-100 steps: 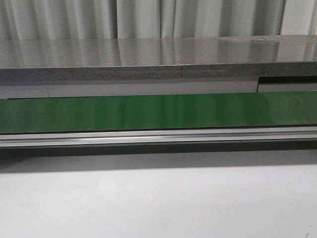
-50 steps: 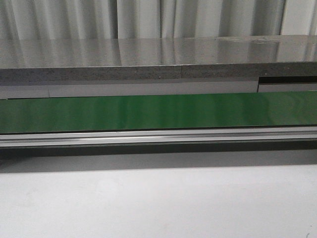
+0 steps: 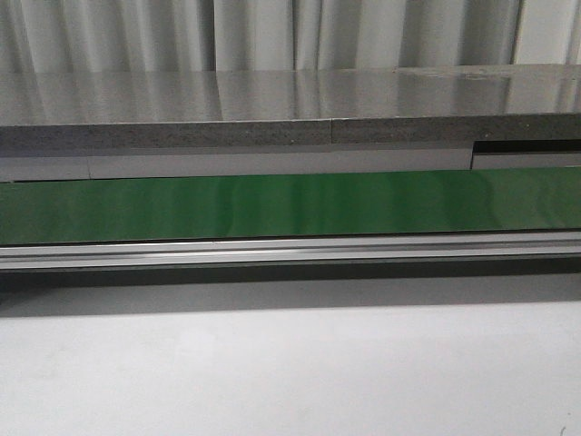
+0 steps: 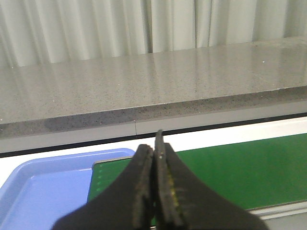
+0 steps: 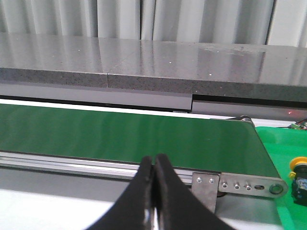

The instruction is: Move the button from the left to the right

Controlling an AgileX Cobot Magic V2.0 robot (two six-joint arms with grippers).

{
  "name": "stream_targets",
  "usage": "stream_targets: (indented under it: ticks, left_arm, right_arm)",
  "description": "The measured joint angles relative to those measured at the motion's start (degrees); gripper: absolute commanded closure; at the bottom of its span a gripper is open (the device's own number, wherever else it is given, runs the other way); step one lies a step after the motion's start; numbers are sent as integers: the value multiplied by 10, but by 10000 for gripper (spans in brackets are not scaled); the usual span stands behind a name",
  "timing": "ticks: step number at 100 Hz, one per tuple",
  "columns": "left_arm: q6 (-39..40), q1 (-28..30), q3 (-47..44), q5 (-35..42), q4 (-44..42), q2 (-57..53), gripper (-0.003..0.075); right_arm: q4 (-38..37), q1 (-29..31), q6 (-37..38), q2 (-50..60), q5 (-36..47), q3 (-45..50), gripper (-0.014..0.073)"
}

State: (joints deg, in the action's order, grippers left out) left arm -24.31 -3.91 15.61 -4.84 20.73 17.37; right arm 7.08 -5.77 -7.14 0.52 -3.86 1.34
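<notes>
A button (image 5: pixel 299 173) with a yellow cap and black body shows at the edge of the right wrist view, on a bright green surface (image 5: pixel 278 143) past the belt's end. My right gripper (image 5: pixel 153 160) is shut and empty, in front of the green conveyor belt (image 5: pixel 120 134). My left gripper (image 4: pixel 154 148) is shut and empty, over the other end of the belt (image 4: pixel 240 167) beside a blue tray (image 4: pixel 43 191). No button shows in the blue tray's visible part. Neither gripper shows in the front view.
The green belt (image 3: pixel 290 204) runs across the front view with an aluminium rail (image 3: pixel 290 250) along its near side and a grey stone counter (image 3: pixel 272 109) behind. A metal bracket (image 5: pixel 240 184) closes the belt's end. White table surface (image 3: pixel 290 372) lies in front.
</notes>
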Motion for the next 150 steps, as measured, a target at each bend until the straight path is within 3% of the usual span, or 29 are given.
stream_targets:
  ticks: [129,140,150]
  left_arm:
    - [0,0,-1,6,-2,0,739]
    - [32,0,-13,12,-63,-2,739]
    - [141,0,-36,12,-164,-15,739]
  right_arm:
    - [-6,0,1,0,15,3,702]
    - [-6,0,1,0,15,3,702]
    - [-6,0,1,0,15,3,702]
